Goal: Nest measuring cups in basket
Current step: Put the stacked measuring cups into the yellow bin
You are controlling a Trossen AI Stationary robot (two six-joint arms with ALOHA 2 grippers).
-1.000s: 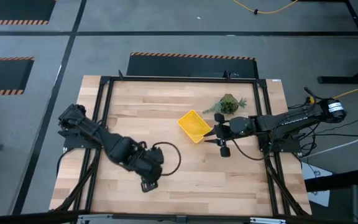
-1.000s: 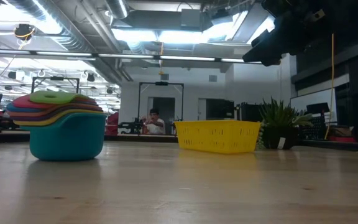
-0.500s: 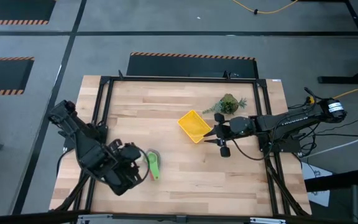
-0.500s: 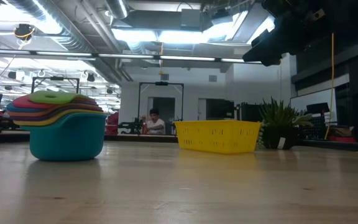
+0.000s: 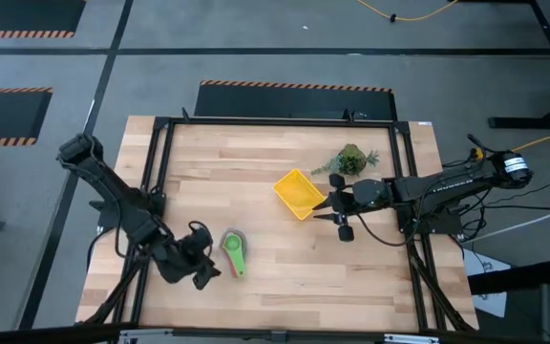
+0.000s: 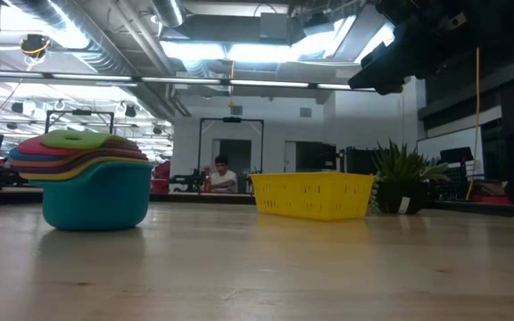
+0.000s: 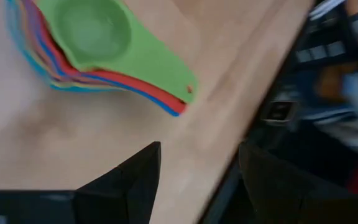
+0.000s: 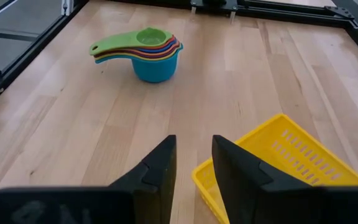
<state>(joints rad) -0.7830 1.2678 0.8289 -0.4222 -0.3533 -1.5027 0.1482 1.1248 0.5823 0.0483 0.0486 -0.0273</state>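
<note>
From above, the measuring cups (image 5: 234, 252) sit already nested in one stack on the bare table (image 5: 256, 162), well apart from the basket (image 5: 298, 193), which lies beside the plant sprig (image 5: 351, 159). The left gripper (image 5: 201, 268) hangs just beside the stack with nothing in it, and the right gripper (image 5: 337, 218) waits close to the basket's near corner. A second ago the left arm lay over the stack and hid it; now it has drawn back toward the table's edge and the green top cup shows. At table height the stack (image 6: 86, 181) stands upright, teal at the bottom, the basket (image 6: 311, 194) farther off and empty as far as I can tell; nothing here has shifted. The left wrist view shows the cups (image 7: 98, 50) ahead of its fingers (image 7: 126, 180), which stand apart. The right wrist view shows its fingers (image 8: 157, 171) slightly parted over the wood, basket (image 8: 284, 165) just ahead. My worry: a pinch on the handles alone could fan the stack apart or tip it when lifted.
</note>
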